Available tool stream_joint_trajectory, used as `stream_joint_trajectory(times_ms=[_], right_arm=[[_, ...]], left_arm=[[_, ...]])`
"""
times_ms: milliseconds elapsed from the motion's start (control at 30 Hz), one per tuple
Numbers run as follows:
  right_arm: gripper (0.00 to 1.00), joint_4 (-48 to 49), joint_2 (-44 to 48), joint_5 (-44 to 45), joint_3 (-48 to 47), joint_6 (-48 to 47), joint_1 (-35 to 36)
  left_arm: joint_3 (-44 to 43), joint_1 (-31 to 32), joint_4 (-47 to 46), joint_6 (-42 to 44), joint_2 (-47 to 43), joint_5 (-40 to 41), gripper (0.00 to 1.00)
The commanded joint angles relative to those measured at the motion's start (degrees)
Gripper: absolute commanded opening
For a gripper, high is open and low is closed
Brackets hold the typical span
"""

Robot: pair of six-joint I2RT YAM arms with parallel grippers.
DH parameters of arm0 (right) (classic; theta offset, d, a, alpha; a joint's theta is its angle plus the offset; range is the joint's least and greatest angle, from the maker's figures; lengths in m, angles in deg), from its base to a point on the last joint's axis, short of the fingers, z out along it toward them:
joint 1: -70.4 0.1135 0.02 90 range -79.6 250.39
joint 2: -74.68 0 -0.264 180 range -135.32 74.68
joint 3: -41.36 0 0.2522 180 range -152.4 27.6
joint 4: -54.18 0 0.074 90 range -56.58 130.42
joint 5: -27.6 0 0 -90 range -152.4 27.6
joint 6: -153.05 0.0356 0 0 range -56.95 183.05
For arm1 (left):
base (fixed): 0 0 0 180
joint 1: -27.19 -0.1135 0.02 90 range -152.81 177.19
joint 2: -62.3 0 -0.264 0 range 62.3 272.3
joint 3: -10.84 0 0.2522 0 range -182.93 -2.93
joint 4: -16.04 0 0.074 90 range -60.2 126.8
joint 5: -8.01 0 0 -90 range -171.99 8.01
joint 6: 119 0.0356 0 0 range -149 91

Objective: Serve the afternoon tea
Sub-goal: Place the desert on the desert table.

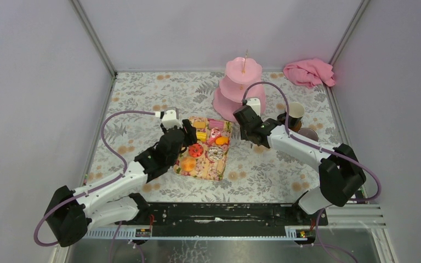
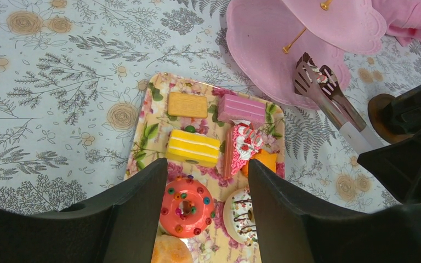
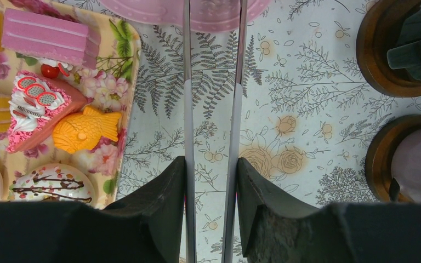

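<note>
Left gripper (image 2: 208,167): fingers spread, nothing between them, hovering well above floral tray (image 2: 142,137), directly above red doughnut (image 2: 187,205). Farther along tray: yellow cake (image 2: 193,148), strawberry slice (image 2: 244,147), orange fish cake (image 3: 85,129), pink cake (image 2: 241,108), biscuit (image 2: 187,104). Right gripper (image 3: 211,161): clamped on metal tongs (image 3: 187,82), just right of tray. Grey mug (image 1: 308,133) and black mug (image 1: 295,115) stand right of it. Tong tips pinch chocolate cake (image 2: 308,66) over lowest tier of pink stand (image 1: 235,90); contact with tier cannot be told. Pink cloth (image 1: 308,72): far right corner.
</note>
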Motion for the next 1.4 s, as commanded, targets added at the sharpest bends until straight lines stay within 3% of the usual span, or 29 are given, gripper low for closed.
stream_joint_trajectory(times_ms=[0, 333, 1367], right_arm=[[0.38, 2.03, 0.62, 0.22, -2.49, -0.29, -0.66], [0.45, 1.33, 0.06, 0.22, -3.78, -0.33, -0.68], [0.44, 0.09, 5.70, 0.87, -1.73, -0.07, -0.76]], left_arm=[[0.48, -0.30, -3.00, 0.68, 0.38, 0.45, 0.64], [0.69, -0.38, -3.33, 0.69, 0.78, 0.46, 0.64], [-0.18, -0.39, -2.40, 0.78, 0.64, 0.55, 0.64]])
